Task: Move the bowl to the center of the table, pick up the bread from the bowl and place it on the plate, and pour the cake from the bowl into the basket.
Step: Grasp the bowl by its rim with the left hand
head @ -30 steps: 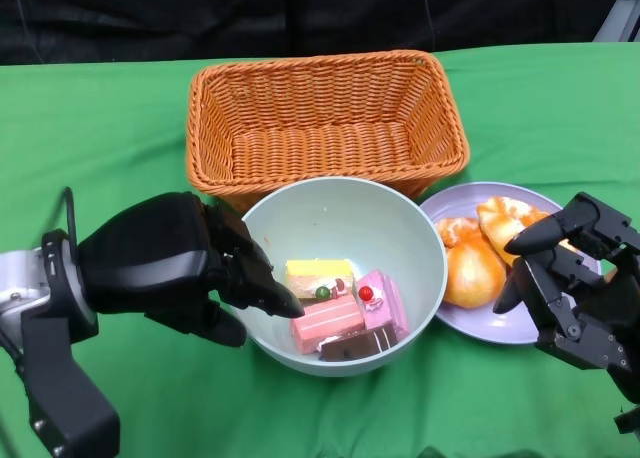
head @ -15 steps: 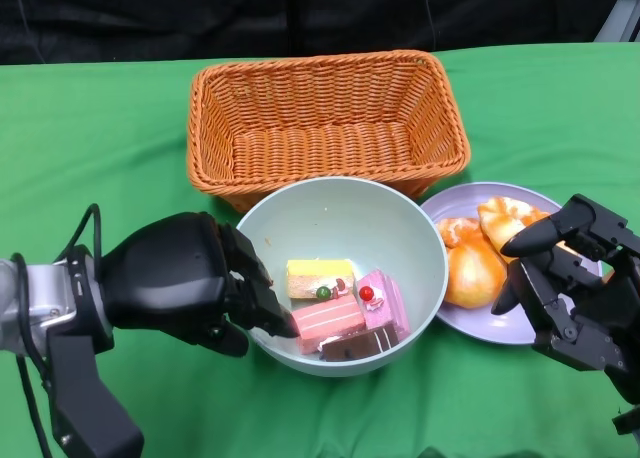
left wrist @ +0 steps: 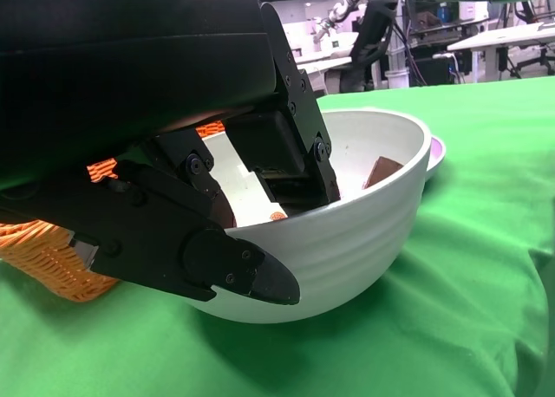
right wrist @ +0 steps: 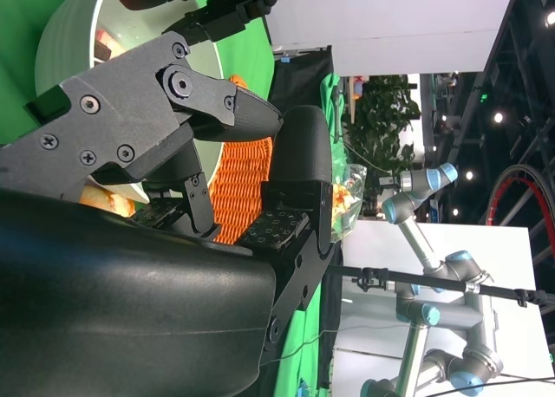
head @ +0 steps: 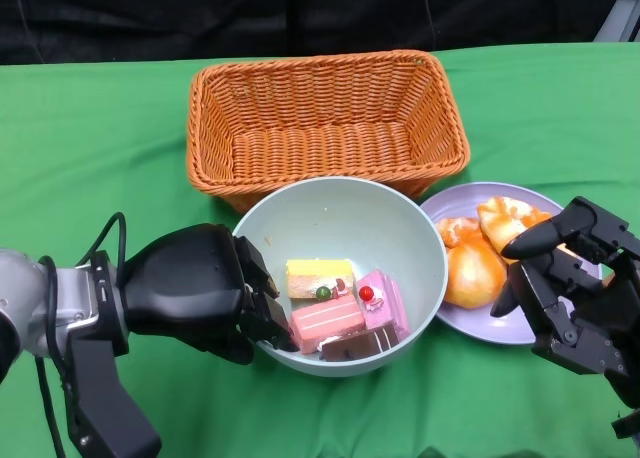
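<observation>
We see the pale green bowl (head: pixel 340 273) sitting on the green table (head: pixel 100 148), just in front of the orange wicker basket (head: pixel 325 123) and beside the purple plate (head: pixel 500 323). Our left hand (head: pixel 200 293) straddles the bowl's near-left rim, not yet closed on it: in the left wrist view some fingers (left wrist: pixel 286 154) reach inside the wall while others (left wrist: pixel 217 258) stay outside it. Inside the bowl lie the cake pieces (head: pixel 340 308), yellow, pink and chocolate. The bread (head: pixel 485 248) rests on the plate. Our right hand (head: pixel 570 288) hovers over the plate's right edge, fingers spread apart and holding nothing.
</observation>
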